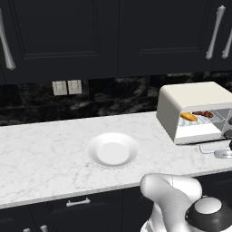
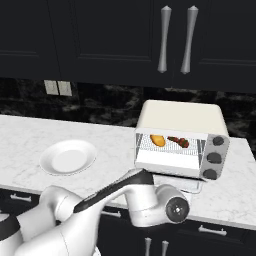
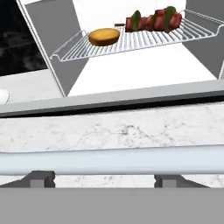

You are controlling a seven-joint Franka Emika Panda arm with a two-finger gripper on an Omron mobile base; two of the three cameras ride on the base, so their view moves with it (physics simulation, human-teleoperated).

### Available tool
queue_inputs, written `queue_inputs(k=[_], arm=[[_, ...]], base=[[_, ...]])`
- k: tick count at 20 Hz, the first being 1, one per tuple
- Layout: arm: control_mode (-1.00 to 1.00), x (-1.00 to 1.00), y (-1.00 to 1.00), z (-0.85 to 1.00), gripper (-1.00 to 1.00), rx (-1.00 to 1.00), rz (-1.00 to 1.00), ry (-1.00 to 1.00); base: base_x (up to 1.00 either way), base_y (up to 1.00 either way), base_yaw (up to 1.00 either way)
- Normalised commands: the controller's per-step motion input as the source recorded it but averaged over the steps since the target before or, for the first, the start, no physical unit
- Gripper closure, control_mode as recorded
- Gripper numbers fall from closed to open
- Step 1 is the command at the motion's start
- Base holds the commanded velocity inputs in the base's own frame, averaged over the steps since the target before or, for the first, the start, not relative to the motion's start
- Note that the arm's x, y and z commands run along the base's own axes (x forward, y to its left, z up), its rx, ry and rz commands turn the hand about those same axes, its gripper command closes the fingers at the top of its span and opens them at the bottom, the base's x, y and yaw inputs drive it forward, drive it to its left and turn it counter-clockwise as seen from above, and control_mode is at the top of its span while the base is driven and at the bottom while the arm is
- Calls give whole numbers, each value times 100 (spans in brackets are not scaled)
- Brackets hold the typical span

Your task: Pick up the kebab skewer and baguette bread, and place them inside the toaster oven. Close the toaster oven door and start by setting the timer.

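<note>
Arm reached low toward toaster oven door (image 3: 109, 127), lying open; end effector near its handle (image 3: 109, 159), jaw state unclear.

Cream-white toaster oven (image 2: 180, 120), golden-orange baguette bread (image 3: 104, 36), red-brown kebab skewer (image 3: 153, 20) with green bits, white plate (image 1: 113, 150), grey-veined white marble counter (image 1: 41, 149).

The boxy cream-white toaster oven (image 1: 190, 106) is cut off by the right edge of the left base view, so its knobs barely show there. In the right base view the white arm covers part of the lowered clear glass door (image 2: 192, 186). Whether the end effector is open cannot be told.
</note>
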Motion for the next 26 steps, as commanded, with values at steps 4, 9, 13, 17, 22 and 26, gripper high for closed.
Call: queue_inputs(k=[4,9,13,17,22,26], arm=[[-100,100,20,24,-100,0,0,10],[-100,100,26,18,-100,0,0,13],[-100,95,37,2,-100,0,0,17],[-100,81,44,-1,-100,0,0,19],[-100,47,27,-28,-100,0,2,18],[-100,47,28,-51,-100,0,1,17]], base=[[0,0,0],[0,0,0],[0,0,0],[0,0,0],[0,0,0],[0,0,0]])
